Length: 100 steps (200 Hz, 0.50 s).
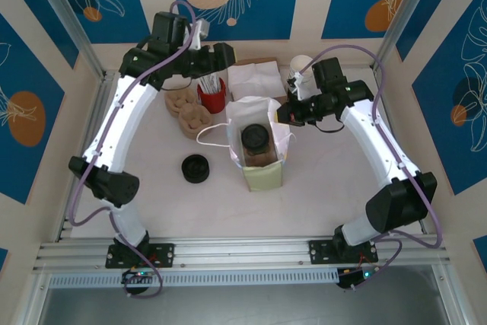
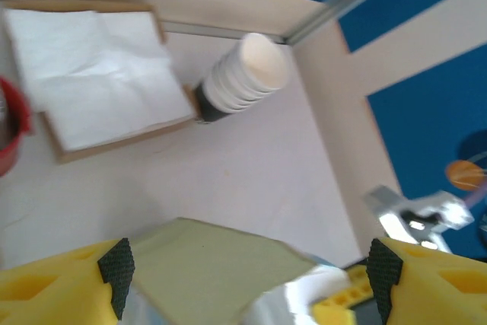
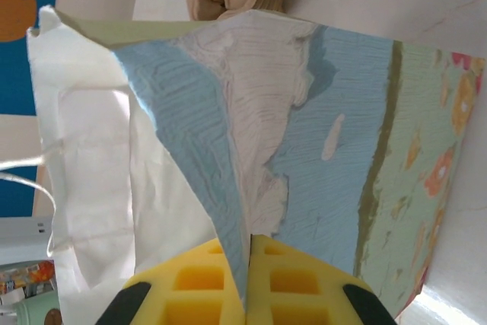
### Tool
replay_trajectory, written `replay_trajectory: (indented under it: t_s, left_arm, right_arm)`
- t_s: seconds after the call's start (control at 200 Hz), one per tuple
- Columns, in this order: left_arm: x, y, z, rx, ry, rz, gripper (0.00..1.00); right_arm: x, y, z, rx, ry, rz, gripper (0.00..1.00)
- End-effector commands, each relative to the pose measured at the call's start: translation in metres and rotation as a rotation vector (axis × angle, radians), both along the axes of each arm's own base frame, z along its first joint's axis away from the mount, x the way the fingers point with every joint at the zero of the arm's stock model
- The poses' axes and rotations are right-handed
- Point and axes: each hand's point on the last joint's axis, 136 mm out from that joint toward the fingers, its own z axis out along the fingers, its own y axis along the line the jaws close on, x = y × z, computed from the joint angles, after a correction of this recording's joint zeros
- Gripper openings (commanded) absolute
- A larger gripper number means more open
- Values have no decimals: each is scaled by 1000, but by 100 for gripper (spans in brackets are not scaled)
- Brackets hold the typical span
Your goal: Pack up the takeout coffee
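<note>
Inside the paper bag (image 1: 262,176), just beside and below the right gripper (image 3: 249,281), the takeout coffee (image 1: 253,138) stood upright, its black lid facing up through the open mouth. The right jaws were pressed flat together on the bag's wall, pinching the paper at the rim on the side away from the left arm. They held the bag, not the cup. From those jaws the cup lay across the pinched wall, on its inner side and lower down. Its long axis was vertical, running roughly along the wall rather than across it.

The left gripper (image 2: 249,268) hung beyond the bag's far rim with its 2 fingers spread wide and nothing held. From its wrist camera the bag's olive edge showed low between the pads (image 2: 116,264); whether it touched them could not be told. From these jaws the cup lay downward and back toward the arm bases.

Of the 2 arms, the right was much the nearer to the cup. The cup looked already packed, so the coming move probably turned on the right jaws parting straight off the paper without dragging the rim sideways over the lid.
</note>
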Motion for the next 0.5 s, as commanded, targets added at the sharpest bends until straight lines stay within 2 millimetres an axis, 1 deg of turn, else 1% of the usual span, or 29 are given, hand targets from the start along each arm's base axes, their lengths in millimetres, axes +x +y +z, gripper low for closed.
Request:
replay_trajectory:
  t_s: [0.0,0.06,0.26,0.355,0.495]
  left_arm:
    - [8,31,1,43,-38,116,81]
    - [9,37,-4,55,-30,131,81]
    - [9,41,-15,73,-8,134,81]
    - [10,42,-19,77,1,137,81]
    - [11,43,-23,76,15,133,81]
  right_arm:
    - [-13,9,17,73,-92,76,3]
    - [-19,11,15,92,-106,96,3]
    - [-37,13,18,146,-166,146,3]
    - [-40,13,22,159,-197,158,3]
    - [-39,13,18,152,-187,151,3]
